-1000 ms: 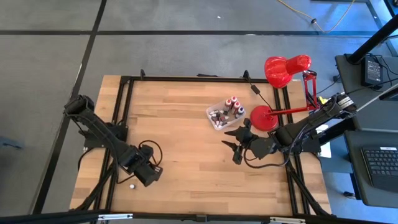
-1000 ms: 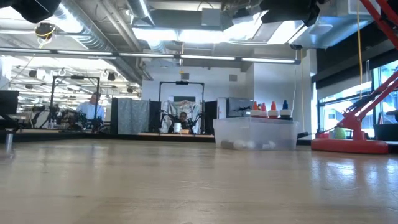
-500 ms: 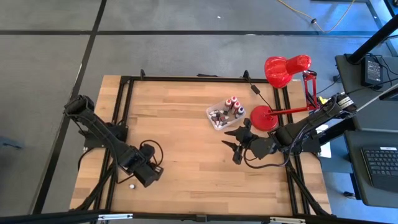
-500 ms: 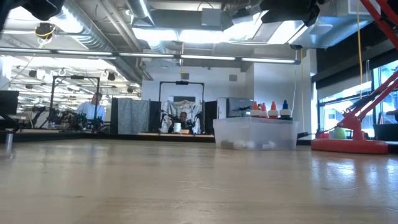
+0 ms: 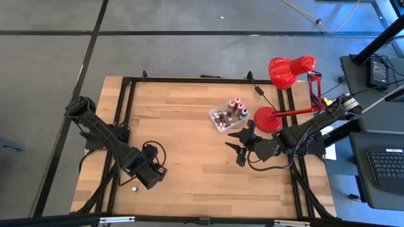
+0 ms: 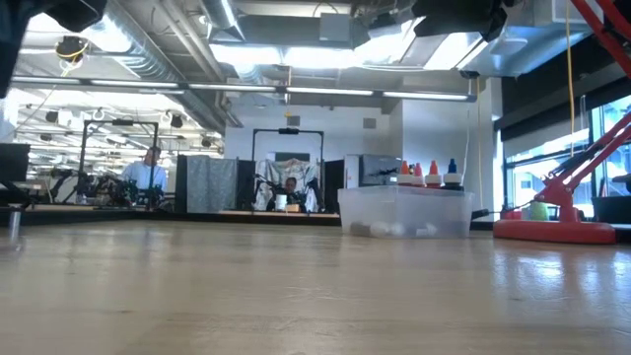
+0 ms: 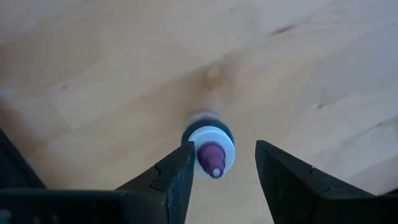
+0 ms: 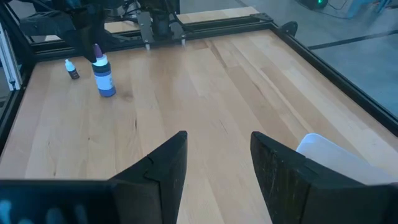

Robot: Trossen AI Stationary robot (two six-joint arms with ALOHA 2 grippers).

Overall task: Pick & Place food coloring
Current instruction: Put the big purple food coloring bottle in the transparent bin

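Note:
A food coloring bottle (image 7: 210,149) with a blue body, white collar and purple tip stands upright on the wooden table near its front left corner (image 8: 104,78). My left gripper (image 7: 224,177) hangs over it, pointing down and open, one finger on each side of the bottle's top. In the high view the gripper (image 5: 156,174) hides this bottle. A tiny white-capped bottle (image 5: 134,188) stands alone nearby (image 8: 72,70). More small bottles fill the clear tub (image 5: 228,115). My right gripper (image 5: 237,149) waits open in front of the tub, holding nothing. My left gripper comes at the bottle from above, a finger (image 7: 180,177) standing close beside the white collar (image 7: 219,138) and the other farther off. I cannot tell whether the near finger touches the collar. The bottle stands upright on the table.
A red desk lamp (image 5: 287,69) stands on its round base (image 5: 268,120) right of the tub. A black frame (image 5: 126,126) runs around the tabletop. Bare wood (image 5: 183,139) lies between the two arms. People sit in the room behind (image 6: 148,173).
My left gripper has turned a little at the wrist above the blue bottle and shifted slightly to the right. My right gripper and the bottles have kept still.

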